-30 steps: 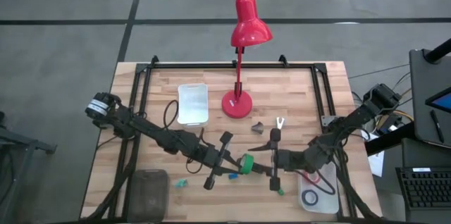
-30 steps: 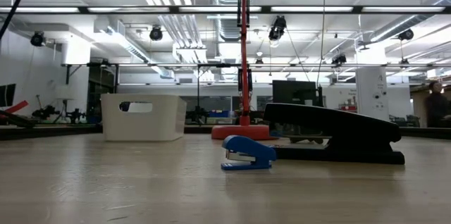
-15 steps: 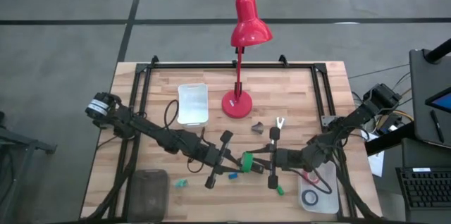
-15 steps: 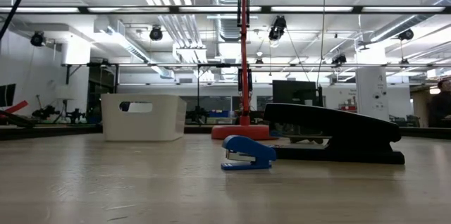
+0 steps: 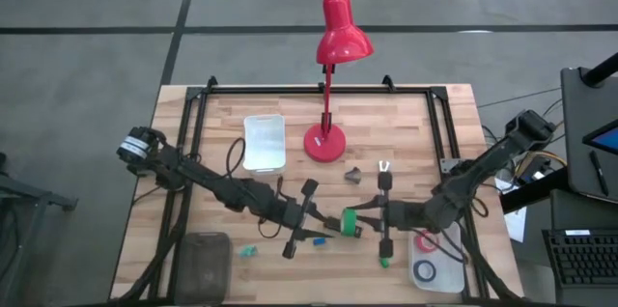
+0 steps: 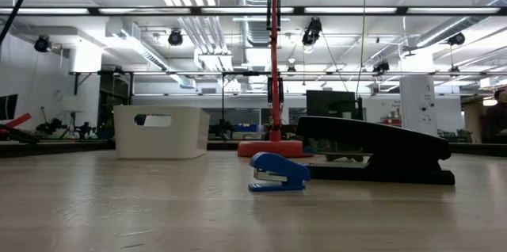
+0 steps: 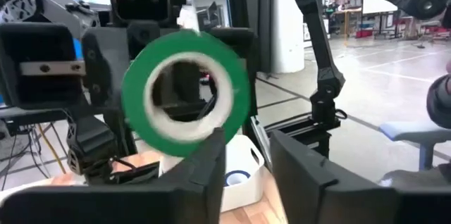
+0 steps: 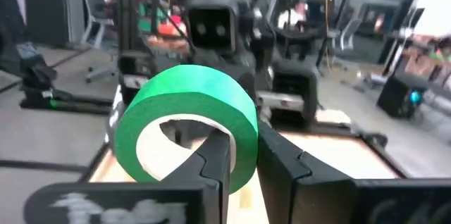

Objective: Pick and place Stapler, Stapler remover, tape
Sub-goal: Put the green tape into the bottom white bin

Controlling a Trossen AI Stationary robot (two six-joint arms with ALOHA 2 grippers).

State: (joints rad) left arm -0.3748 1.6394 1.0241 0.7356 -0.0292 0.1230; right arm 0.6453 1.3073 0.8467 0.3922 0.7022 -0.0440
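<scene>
Tape (image 5: 350, 223) between left gripper (image 5: 323, 233) and right gripper (image 5: 365, 222), seemingly mid-air.

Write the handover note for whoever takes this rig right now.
Right end effector: shut on the green tape, held off the table at mid-table.
Left end effector: open, facing the green tape close by.
Black stapler: lying on the table, untouched.
Done: a red tape roll and a dark tape roll lie in the white tray by the right arm.
Left: place the green tape, then the black stapler and remover.
</scene>
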